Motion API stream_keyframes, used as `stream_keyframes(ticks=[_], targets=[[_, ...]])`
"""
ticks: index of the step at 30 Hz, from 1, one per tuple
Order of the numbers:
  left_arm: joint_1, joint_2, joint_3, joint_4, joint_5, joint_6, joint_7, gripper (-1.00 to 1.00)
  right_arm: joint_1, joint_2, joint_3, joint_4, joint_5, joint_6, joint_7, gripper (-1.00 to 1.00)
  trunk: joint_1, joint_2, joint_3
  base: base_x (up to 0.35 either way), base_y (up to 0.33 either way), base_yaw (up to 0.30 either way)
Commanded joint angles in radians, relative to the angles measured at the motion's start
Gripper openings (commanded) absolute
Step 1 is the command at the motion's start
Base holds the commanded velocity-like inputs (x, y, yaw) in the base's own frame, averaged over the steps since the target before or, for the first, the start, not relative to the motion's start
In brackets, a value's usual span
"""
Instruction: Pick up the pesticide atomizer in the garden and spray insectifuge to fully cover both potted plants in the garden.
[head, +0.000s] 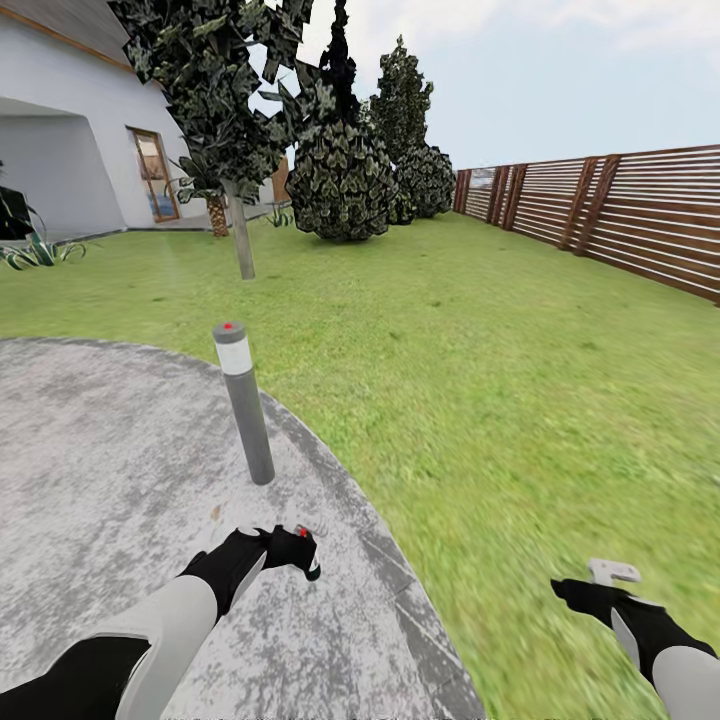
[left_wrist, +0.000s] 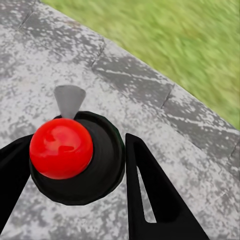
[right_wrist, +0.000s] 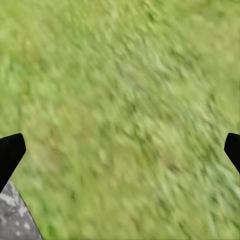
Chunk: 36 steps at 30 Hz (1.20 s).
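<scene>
Seen along the left gripper (left_wrist: 75, 165), the spray bottle (left_wrist: 80, 155) sits between the two black fingers (left_wrist: 155, 195), which press against its dark round head on either side, so the gripper is clamped on it. From this angle the bottle is viewed end-on from above: a glossy red dot (left_wrist: 61, 148) tops the dark head, and a small grey nozzle (left_wrist: 69, 100) sticks out from the head toward the paved edge, so the long axis runs roughly straight down toward the patio (left_wrist: 45, 65). The pale body is hidden under the head. From the head camera the same bottle (head: 303, 535) is only a small dark shape with a red speck at the tip of the left gripper (head: 290, 548), held low over the grey patio (head: 100, 450) near its curved stone border. Just beyond it a grey bollard lamp (head: 243, 400) stands upright on the paving. The right gripper (head: 612, 572) hangs over the lawn (head: 480, 330); at the right wrist its black fingertips (right_wrist: 11, 152) sit at opposite edges of the picture, wide apart, with blurred grass (right_wrist: 125, 110) between them and nothing held. Farther off are a slim tree (head: 235, 200), round dark bushes (head: 345, 180), a brown slatted fence (head: 620, 215) and a white house (head: 70, 130).
</scene>
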Motion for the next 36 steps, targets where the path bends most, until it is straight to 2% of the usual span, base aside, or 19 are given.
stream_keyframes(ticks=[1, 13, 21, 36], targets=[[0.0, 0.0, -0.002, -0.002, 0.001, 0.007, -0.002, -1.0, -0.001, 0.001, -0.008, -0.002, 0.008, 0.004, 0.009, 1.0, 0.004, -0.008, -0.004, 0.0, 0.0, 0.0], [0.0, 0.0, 0.003, -0.002, 0.002, 0.006, -0.002, -1.0, 0.0, -0.001, -0.009, -0.003, 0.008, 0.003, 0.014, 1.0, 0.05, -0.092, -0.041, 0.0, 0.0, 0.0], [0.0, 0.0, 0.003, -0.002, 0.002, 0.006, -0.002, -1.0, 0.0, -0.001, -0.009, -0.002, 0.007, 0.003, 0.015, 1.0, 0.08, -0.148, -0.058, 0.0, 0.0, 0.0], [0.0, 0.0, 0.003, -0.002, 0.002, 0.007, -0.002, -1.0, -0.001, -0.001, -0.009, -0.002, 0.007, 0.004, 0.014, 1.0, 0.08, -0.148, -0.037, 0.0, 0.0, 0.0]])
